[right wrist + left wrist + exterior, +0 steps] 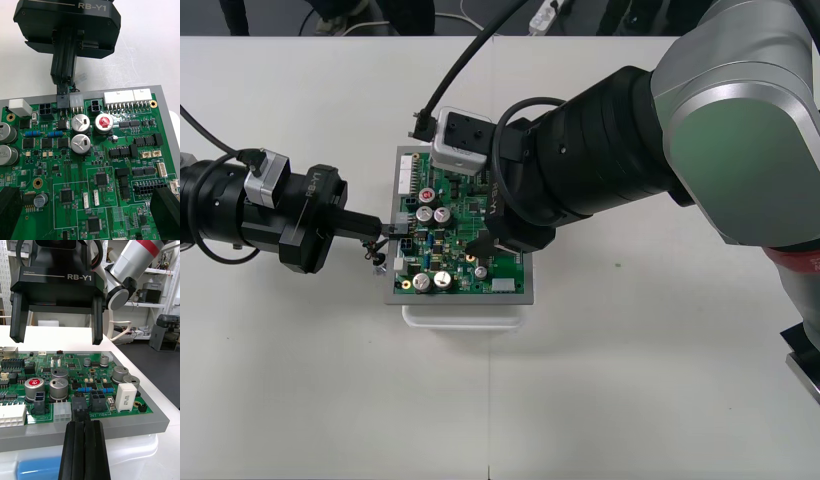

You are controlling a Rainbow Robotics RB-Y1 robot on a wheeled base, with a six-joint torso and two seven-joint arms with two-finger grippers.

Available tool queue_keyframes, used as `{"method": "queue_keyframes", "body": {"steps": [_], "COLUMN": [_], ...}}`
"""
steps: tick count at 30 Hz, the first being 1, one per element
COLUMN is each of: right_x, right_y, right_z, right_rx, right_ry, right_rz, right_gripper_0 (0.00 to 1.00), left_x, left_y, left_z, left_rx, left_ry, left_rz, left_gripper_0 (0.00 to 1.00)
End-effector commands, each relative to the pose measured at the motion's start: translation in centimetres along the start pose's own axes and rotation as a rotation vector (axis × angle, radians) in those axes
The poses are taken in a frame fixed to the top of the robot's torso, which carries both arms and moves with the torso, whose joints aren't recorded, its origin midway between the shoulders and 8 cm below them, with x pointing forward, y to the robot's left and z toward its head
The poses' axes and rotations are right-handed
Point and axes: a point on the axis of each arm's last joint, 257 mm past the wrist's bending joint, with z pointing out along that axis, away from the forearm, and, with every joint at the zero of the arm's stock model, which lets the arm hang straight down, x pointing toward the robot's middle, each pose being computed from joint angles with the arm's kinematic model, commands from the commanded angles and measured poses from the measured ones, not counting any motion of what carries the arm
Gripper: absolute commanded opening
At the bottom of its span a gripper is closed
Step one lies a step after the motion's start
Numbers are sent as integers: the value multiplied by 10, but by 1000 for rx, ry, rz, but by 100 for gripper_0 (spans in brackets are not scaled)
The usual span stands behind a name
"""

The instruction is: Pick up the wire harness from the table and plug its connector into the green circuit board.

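From where I stand, the left tool (387, 232) reaches in level from the 9 o'clock side of the green circuit board (452, 240). Its fingers are pinched narrow on the harness's small black plug (80, 405). The plug sits right at the board's 9 o'clock edge, in the gap between a black four-pin connector (47, 110) and a white connector (76, 101). I can't tell whether it is pushed fully home or only touching the header there. A bit of thin wire (81, 78) loops beside the tool, just off the board.

What matters is the line. The plug's long axis runs 9 to 3, the same way the left tool points, so I'd judge the remaining push goes straight toward 3 o'clock, with no room to drift toward 12 or 6 against the neighbouring connectors.

The right tool (490, 243) hangs over the middle of the board with its fingers (165, 212) spread wide and holding nothing. The left arm is clearly the one on the job. The board rests on its white base (465, 318) on the table (630, 380).
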Motion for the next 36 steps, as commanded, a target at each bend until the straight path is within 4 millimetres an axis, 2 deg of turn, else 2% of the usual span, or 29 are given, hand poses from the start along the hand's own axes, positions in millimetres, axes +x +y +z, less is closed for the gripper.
{"method": "queue_keyframes", "body": {"steps": [1,15,17,18,19,20,21,22,23,25,27,36], "right_x": [-27,-24,-24,-24,-24,-24,-24,-24,-24,-24,-24,-23], "right_y": [-5,-4,-4,-4,-4,-4,-4,-4,-4,-4,-4,-5], "right_z": [-16,-14,-14,-14,-14,-14,-14,-14,-14,-14,-14,-14], "right_rx": [32,30,28,30,28,30,29,28,29,28,29,29], "right_ry": [-51,-47,-49,-47,-49,-48,-48,-49,-48,-49,-48,-46], "right_rz": [-57,-50,-50,-52,-52,-50,-50,-50,-49,-50,-49,-50], "right_gripper_0": [100,100,100,100,100,100,100,100,100,100,100,100], "left_x": [-20,-17,-16,-15,-15,-15,-14,-14,-14,-13,-14,-13], "left_y": [2,5,6,7,6,7,7,7,7,7,8,3], "left_z": [16,8,5,2,-1,-3,-6,-9,-11,-20,-27,-58], "left_rx": [67,51,45,41,38,37,34,31,29,22,14,-37], "left_ry": [-32,-16,-8,0,7,10,20,27,33,52,69,102], "left_rz": [22,30,29,28,24,24,23,22,22,20,24,-6], "left_gripper_0": [0,0,3,14,31,40,62,74,77,93,100,100]}}
